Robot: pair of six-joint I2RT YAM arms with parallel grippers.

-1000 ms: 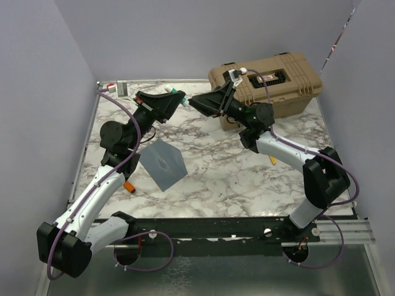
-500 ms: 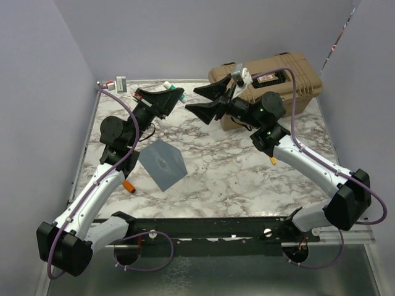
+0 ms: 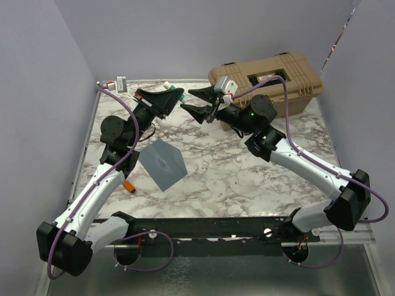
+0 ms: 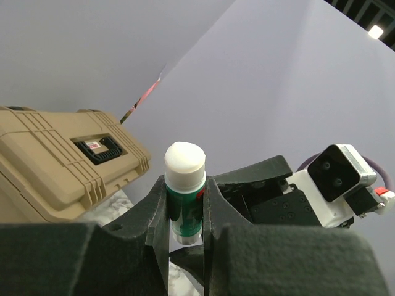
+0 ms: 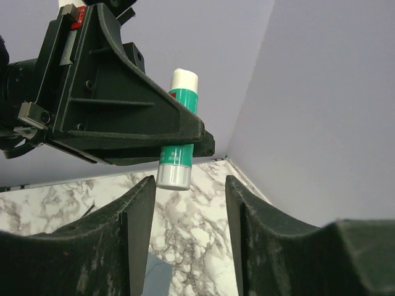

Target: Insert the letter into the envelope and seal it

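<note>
The blue-grey envelope [image 3: 162,163] lies flat on the marble table, its flap open; one corner [image 5: 154,277] shows in the right wrist view. The letter is out of view. Raised over the back of the table, my left gripper [image 3: 176,95] [image 4: 185,182] is shut on a green glue stick [image 4: 184,197] with a white cap. The right gripper [image 3: 186,99] [image 5: 190,185] faces it, open. The stick's silver lower end [image 5: 174,176] hangs just above the gap between the right fingers, close to one finger and touching neither.
A tan hard case [image 3: 271,80] stands at the back right, behind the right arm. An orange item [image 3: 128,186] lies by the left arm. Small objects [image 3: 120,83] sit at the back left corner. Purple walls enclose the table on three sides.
The right gripper opened wide, then narrowed a little, and moved left up to the glue stick. The left gripper barely moved and kept hold of the stick.
</note>
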